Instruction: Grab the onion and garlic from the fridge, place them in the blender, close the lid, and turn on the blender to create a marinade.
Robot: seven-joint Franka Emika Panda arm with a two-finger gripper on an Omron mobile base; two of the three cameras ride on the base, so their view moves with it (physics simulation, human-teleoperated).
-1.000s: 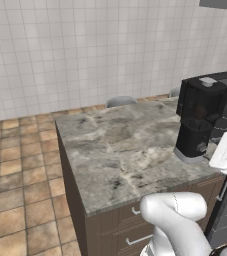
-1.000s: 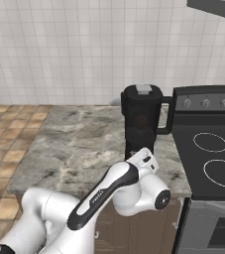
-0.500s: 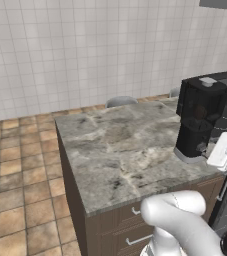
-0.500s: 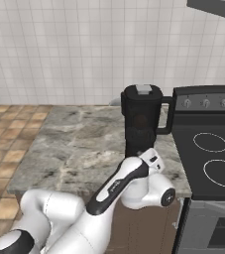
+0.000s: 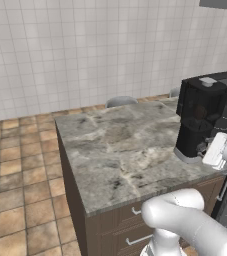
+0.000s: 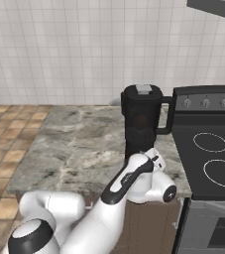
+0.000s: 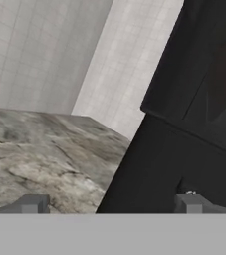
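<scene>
The tall black blender [image 5: 197, 120] [image 6: 141, 124] stands on the counter's right end beside the stove. The lid [image 5: 207, 81] [image 6: 143, 89], with its light grey knob, sits on top of the jar. A dim reddish shape inside the dark jar may be the onion [image 6: 141, 120]. The garlic is hidden and the fridge is out of view. My gripper [image 7: 112, 204] [image 5: 207, 148] is open and empty, low at the front of the blender's base [image 7: 154, 169]. One fingertip is over the counter and the other is before the black base.
The marble counter [image 5: 120, 145] [image 6: 74, 149] stretches left of the blender, with drawers [image 5: 130, 225] under its edge. A black stove [image 6: 210, 149] adjoins it on the right. A grey rounded seat back [image 5: 121, 101] rises behind the counter. Tiled floor lies to the left.
The hand has crept slightly closer to the blender's base and the elbow has shifted. The jaws stay wide and the blender has not moved.
</scene>
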